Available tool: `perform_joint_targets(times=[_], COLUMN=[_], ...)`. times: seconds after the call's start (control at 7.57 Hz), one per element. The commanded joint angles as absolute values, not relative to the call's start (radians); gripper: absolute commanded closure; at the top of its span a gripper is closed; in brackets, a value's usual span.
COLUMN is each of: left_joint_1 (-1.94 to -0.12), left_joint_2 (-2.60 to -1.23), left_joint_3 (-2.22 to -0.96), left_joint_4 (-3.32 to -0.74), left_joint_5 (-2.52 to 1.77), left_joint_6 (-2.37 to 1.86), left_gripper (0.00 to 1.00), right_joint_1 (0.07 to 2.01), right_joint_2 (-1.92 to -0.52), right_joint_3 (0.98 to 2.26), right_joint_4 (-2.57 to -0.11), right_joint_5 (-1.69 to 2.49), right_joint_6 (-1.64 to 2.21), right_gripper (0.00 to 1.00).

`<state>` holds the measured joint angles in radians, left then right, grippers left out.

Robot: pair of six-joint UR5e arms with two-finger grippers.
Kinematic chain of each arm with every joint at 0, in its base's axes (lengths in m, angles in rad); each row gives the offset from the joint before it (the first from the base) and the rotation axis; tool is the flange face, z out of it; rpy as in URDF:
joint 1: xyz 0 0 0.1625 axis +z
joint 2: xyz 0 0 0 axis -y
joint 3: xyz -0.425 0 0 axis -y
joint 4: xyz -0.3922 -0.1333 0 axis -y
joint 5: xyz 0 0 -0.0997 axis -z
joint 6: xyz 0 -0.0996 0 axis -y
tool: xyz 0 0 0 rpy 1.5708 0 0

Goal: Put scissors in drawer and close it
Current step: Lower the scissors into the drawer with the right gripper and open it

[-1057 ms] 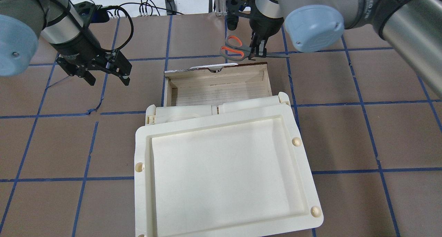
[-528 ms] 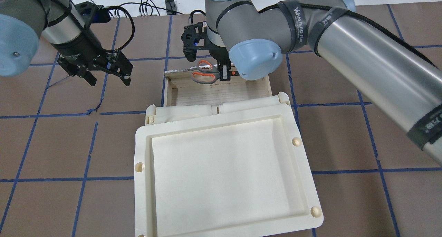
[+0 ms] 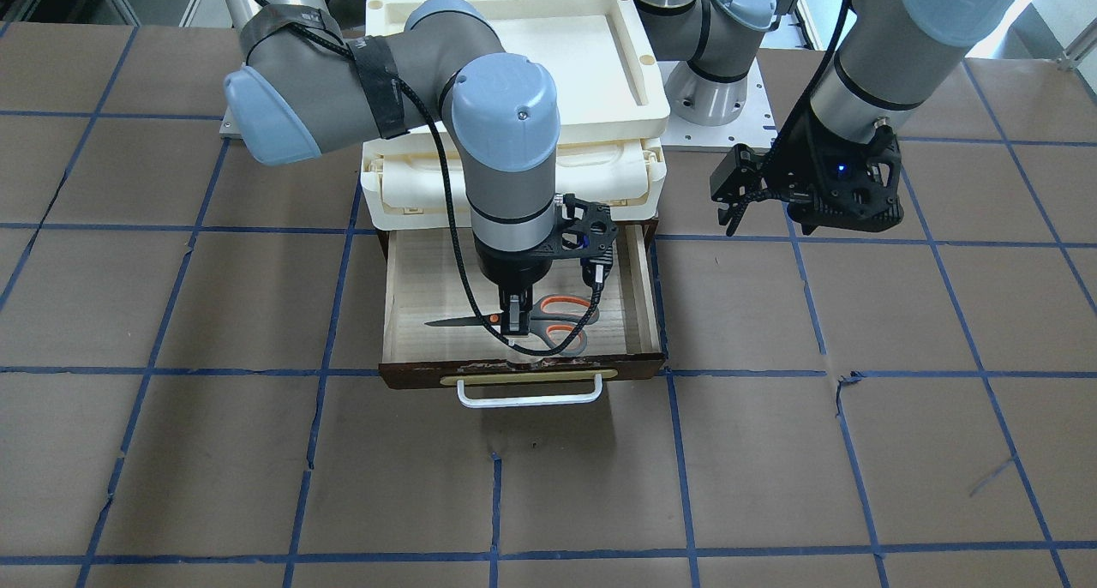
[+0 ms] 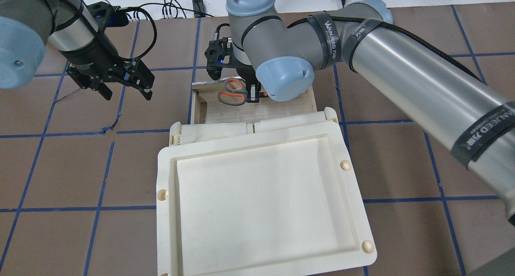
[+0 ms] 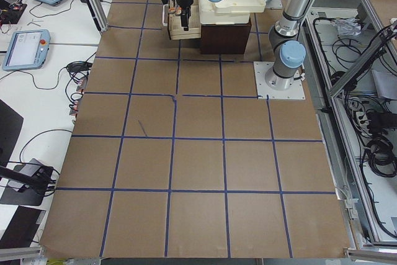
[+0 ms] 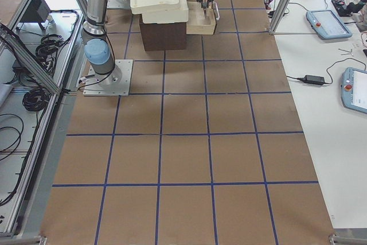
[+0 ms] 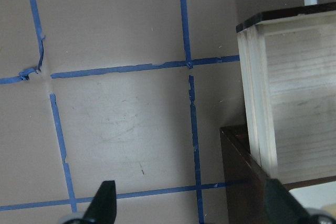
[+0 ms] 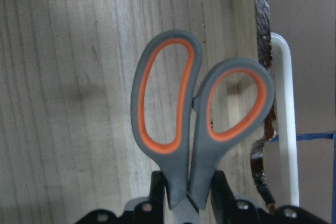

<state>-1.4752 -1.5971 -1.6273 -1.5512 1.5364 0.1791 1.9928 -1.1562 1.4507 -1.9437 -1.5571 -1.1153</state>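
The scissors [image 8: 178,177] are gripped at the handle stems by the clamped right gripper [image 3: 512,321], above the open drawer [image 3: 428,271], near its front wall at the front-facing view's centre. The left gripper [image 4: 126,92] is seen spread wide over the table [image 4: 60,167], upper left of the overhead view.

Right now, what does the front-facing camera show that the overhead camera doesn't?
Front-facing only: the scissors' blades and the white bar handle. Both: the fingers of the left pincer, spread open, and the right pincer shut on the scissors, over the open drawer.
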Motion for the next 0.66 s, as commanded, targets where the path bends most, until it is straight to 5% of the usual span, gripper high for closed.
perform_joint_targets(times=[0.0,0.53], left_joint_1=[-1.474,-1.476], left_joint_2=[-1.598,-1.597], left_joint_3=[-1.628,-1.628], left_joint_4=[-1.551,-1.558], left_joint_5=[1.536,1.536], left_joint_6=[0.179,0.176], left_gripper=[0.0,0.0], right_joint_1=[2.006,2.009], right_joint_2=[-1.143,-1.14], right_joint_3=[1.454,1.479], right_joint_4=[-1.941,-1.934], right_joint_5=[-1.563,-1.582], right_joint_6=[-1.111,-1.109], right_gripper=[1.0,1.0])
